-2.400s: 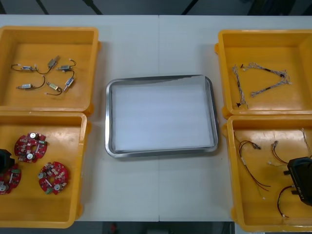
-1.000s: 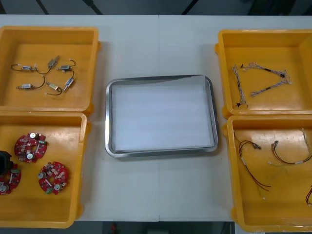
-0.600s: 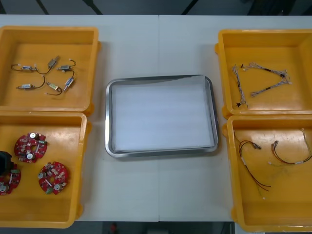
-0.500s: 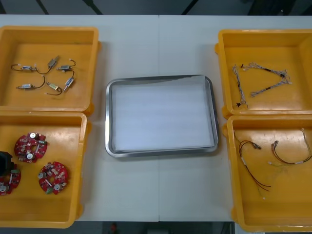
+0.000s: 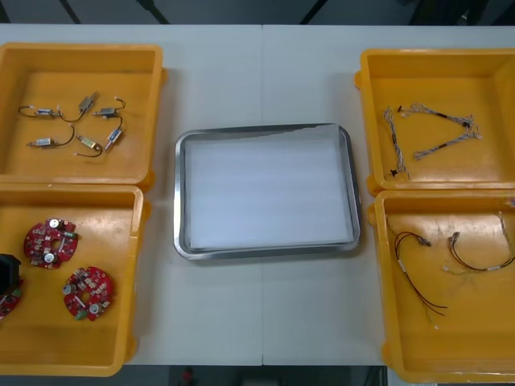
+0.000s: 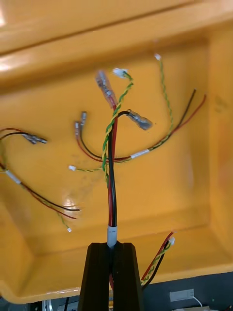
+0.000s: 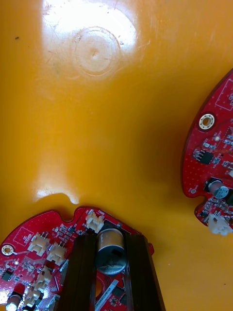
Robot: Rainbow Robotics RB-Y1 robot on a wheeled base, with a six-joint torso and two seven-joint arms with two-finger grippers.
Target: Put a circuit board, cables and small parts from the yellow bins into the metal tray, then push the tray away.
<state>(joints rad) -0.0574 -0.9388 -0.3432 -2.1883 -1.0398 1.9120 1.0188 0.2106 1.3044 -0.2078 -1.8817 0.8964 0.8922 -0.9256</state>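
In near left yellow bin [image 5: 80, 354], left jaws clenched on round metal can [image 7: 111, 251] of circuit board [image 7: 39, 252]: rigid, light, likely fragile; can may tear off. Right jaws grasp red-and-black cable [image 6: 112, 194] over near right bin [image 6: 160, 194]: limp, dangling, snag-prone.

Light table [image 5: 217, 80], a seam [image 5: 261, 76] down its middle, dark floor [image 5: 241, 10] beyond.

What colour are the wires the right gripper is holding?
The right gripper holds red and black wires; right wrist view shows it best.
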